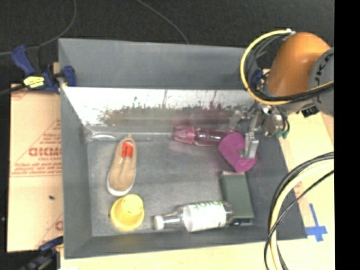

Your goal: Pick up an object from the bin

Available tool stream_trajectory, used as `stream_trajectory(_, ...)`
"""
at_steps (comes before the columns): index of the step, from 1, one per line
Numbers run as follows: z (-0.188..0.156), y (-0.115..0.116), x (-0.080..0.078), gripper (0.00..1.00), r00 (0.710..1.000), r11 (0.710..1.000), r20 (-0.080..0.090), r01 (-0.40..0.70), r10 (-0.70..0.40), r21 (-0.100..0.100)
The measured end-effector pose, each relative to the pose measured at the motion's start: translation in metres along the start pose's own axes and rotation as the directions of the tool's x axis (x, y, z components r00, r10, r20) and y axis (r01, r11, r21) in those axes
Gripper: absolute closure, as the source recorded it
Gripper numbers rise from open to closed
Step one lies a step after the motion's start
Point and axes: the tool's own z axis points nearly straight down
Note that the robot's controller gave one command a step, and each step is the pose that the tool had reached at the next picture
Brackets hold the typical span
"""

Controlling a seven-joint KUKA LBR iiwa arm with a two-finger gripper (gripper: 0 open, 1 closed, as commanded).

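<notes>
**Position.** The gripper [251, 148] sits low in the bin [79, 167], right of centre in the frame. It is at the right edge of a flat magenta heart [232, 148]. The two overlap in this view, so contact is likely but not confirmed. Whether the gripper is open or closed cannot be told from this angle.

**Surroundings.** A pink bottle [196, 135] lies along the back wall, just left of the heart and touching or nearly touching it. A dark green block [237, 194] lies just below the heart. The clear bottle [197, 216] at lower centre, the yellow cap [127, 212] at lower left and the shoe [122, 166] at left are all well apart from the gripper.

**Procedure (judgement).** The heart, being nearest, is the sensible candidate.
1. Centre the gripper on a narrow part of the heart so that the grip spans it.
2. Keep clear of the pink bottle, the block and the right wall.
3. Close firmly before any lift.
4. Lift straight up. A flat piece gripped near its edge may pivot or slip, so confirm that it hangs steady.
</notes>
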Motion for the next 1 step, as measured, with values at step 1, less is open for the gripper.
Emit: stream_trajectory(1,-0.0054,0.0004,-0.0017,0.00,1.000,1.000,0.008,0.003,-0.003,0.002)
